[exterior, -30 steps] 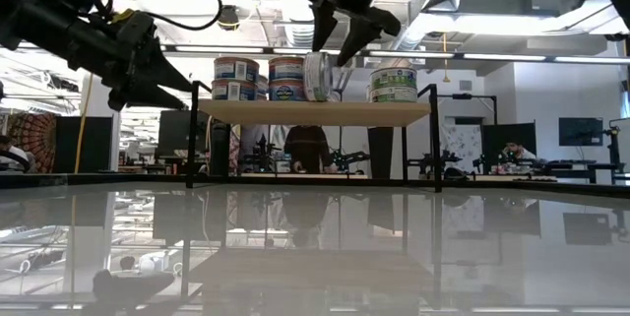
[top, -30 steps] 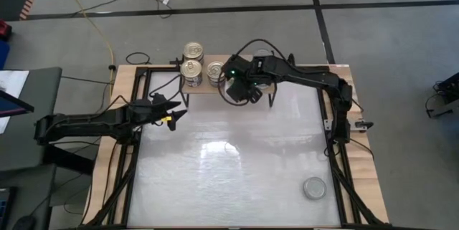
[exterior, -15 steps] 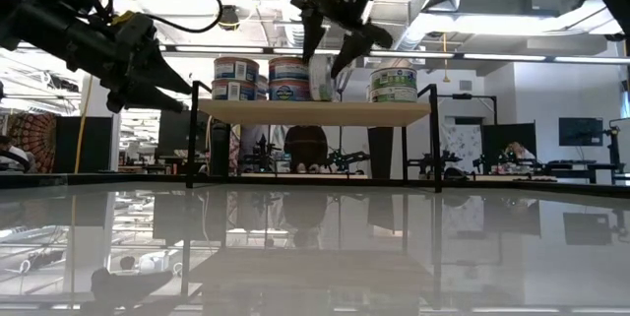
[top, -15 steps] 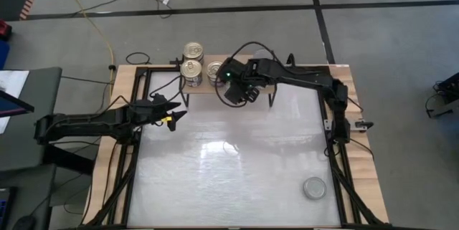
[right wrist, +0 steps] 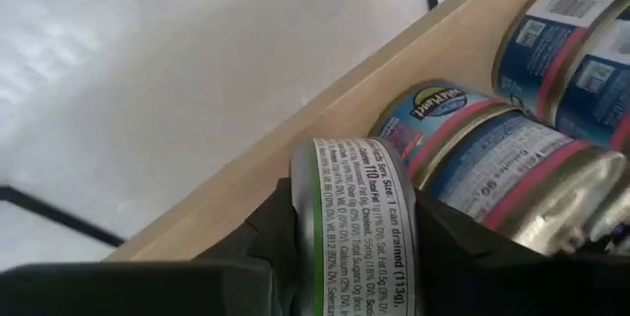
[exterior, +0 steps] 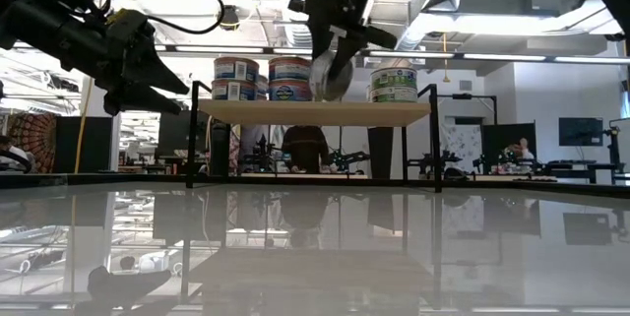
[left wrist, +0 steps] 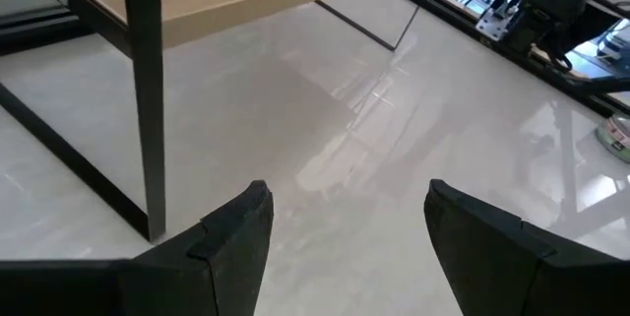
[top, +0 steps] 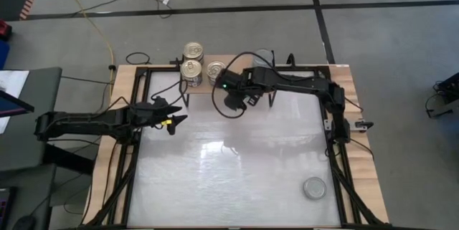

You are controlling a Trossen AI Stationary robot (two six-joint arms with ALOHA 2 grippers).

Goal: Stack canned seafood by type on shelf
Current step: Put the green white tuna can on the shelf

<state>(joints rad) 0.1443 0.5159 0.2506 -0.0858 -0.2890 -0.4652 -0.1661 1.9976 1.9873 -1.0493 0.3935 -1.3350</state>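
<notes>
The light-wood shelf [exterior: 315, 112] on black legs stands at the table's far edge. On it stand blue-labelled cans [exterior: 236, 78] [right wrist: 463, 158] and a stack of green-labelled ones [exterior: 394, 85]. My right gripper [exterior: 330, 65] is over the shelf's middle, shut on a white-and-green-labelled can [right wrist: 359, 227] that is up on its edge. My left gripper [top: 172, 115] hovers open above the table's left side, near the shelf's left legs, with nothing between its fingers [left wrist: 345, 218]. My right gripper pinches the can between its two fingers, one finger [right wrist: 281, 242] on each flat end, so the labelled wall [right wrist: 362, 193] faces the wrist camera. The fingers slant down from above. The can sits tilted on edge [exterior: 330, 78]; whether its lower rim touches the shelf board, I cannot tell.
A lone silver-lidded can [top: 314, 187] lies on the white tabletop near the front right corner. In the high view, gold-lidded cans [top: 192, 59] crowd the shelf's left end. Black frame rails [top: 136, 151] run along the table's sides.
My right gripper has come down and toward the table's left and near edge over the can that stood on its edge on the shelf, rolled its wrist, and shut on it. The can now leans tilted instead of standing straight up on its rim.
</notes>
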